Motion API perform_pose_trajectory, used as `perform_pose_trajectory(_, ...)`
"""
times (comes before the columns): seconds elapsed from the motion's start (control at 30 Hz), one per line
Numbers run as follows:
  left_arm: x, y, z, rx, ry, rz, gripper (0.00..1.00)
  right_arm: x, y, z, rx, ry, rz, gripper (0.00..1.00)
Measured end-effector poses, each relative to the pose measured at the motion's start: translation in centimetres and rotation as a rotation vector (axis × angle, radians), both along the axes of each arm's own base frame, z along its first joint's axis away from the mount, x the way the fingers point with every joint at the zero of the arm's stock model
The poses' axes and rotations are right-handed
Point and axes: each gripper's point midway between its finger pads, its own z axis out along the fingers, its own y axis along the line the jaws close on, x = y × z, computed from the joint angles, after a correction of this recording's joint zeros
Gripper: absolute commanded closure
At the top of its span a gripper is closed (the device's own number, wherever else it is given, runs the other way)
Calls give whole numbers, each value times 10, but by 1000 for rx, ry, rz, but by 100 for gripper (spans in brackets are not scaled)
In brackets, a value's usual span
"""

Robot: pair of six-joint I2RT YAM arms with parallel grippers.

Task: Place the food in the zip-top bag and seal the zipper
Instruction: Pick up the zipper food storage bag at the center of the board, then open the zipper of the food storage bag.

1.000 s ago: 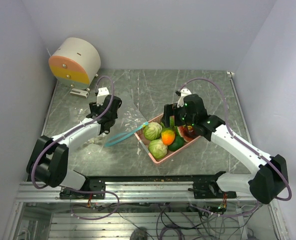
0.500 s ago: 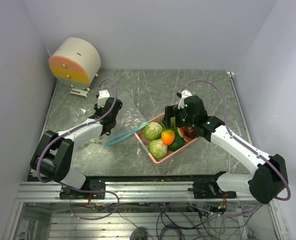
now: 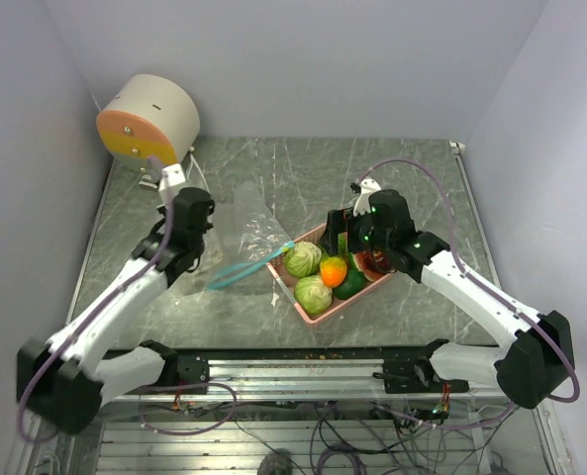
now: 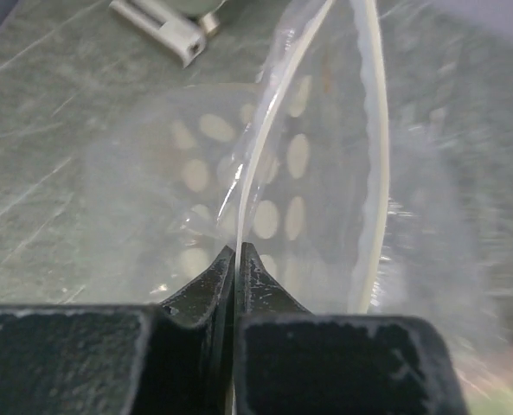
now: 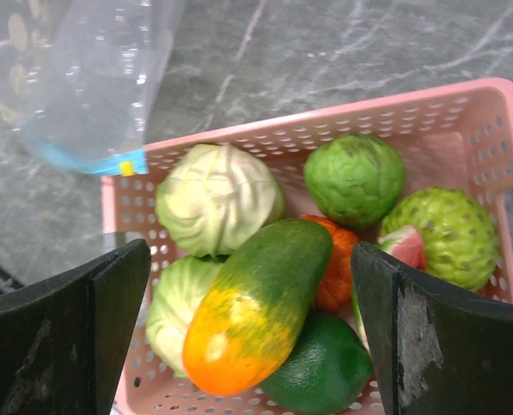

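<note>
The left gripper [image 4: 236, 257] is pressed fully together on a thin fold of the zip-top bag [image 4: 325, 199], the clear film rising from between its tips toward 12 o'clock. Pale oval dots [image 4: 278, 216] are printed on the film. The right gripper [image 5: 249, 259] stands wide apart above the tray [image 5: 325, 117] and holds nothing.

From above, the one bag [image 3: 256, 223] lies on the table [image 3: 303, 173] at 9 o'clock of the tray. Its teal zipper [image 3: 239, 269] curves in an open loop. One end of the zipper, carrying a small yellow slider tab [image 5: 132, 162], reaches the tray's corner.

All the food [image 5: 256, 303] sits in the single pink perforated tray. Eight pieces show:
- two pale cabbages [image 5: 217, 194]
- two bumpy green balls [image 5: 354, 177]
- one long piece shading from green to orange
- one orange fruit [image 5: 338, 277]
- one dark green piece [image 5: 321, 372]
- one red-and-white piece [image 5: 399, 246], mostly hidden

The table is grey-green, veined like marble, with a metal rail along its near edge. Plain pale walls [image 3: 323, 59] close it in on three sides. At 10 o'clock of the table stands one round white drum [image 3: 149, 119] with an orange and yellow face.
</note>
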Motion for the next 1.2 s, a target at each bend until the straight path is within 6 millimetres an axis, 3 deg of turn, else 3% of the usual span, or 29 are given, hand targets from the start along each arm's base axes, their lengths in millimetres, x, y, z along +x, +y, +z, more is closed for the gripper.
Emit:
perform_pose_trajectory(0.17, -35, -8, 78, -182, -211, -131, 93, -9, 15, 20, 88, -30, 79, 0)
perform_pose_trajectory(0.3, -61, -23, 99, -278, -287, -272, 93, -19, 39, 33, 154, -37, 150, 0)
perform_pose_trajectory(0.4, -69, -37, 85, -308, -253, -359, 93, -29, 65, 47, 188, -48, 213, 1)
perform_pose_trajectory(0.57, -79, -52, 46, -327, -157, -441, 93, -36, 113, 92, 274, -107, 293, 5)
perform_pose_trajectory(0.7, -82, -57, 39, -340, -139, -464, 93, -34, 146, 112, 317, -126, 310, 7)
perform_pose_trajectory(0.8, -81, -60, 43, -356, -153, -474, 93, -30, 165, 107, 323, -97, 299, 7)
perform_pose_trajectory(1.0, -79, -65, 41, -378, -157, -487, 93, -28, 192, 71, 294, -15, 264, 9)
perform_pose_trajectory(1.1, -78, -68, 36, -384, -148, -493, 93, -28, 209, 68, 294, -6, 260, 10)
perform_pose_trajectory(1.2, -78, -70, 29, -386, -136, -495, 93, -32, 214, 70, 306, -3, 257, 12)
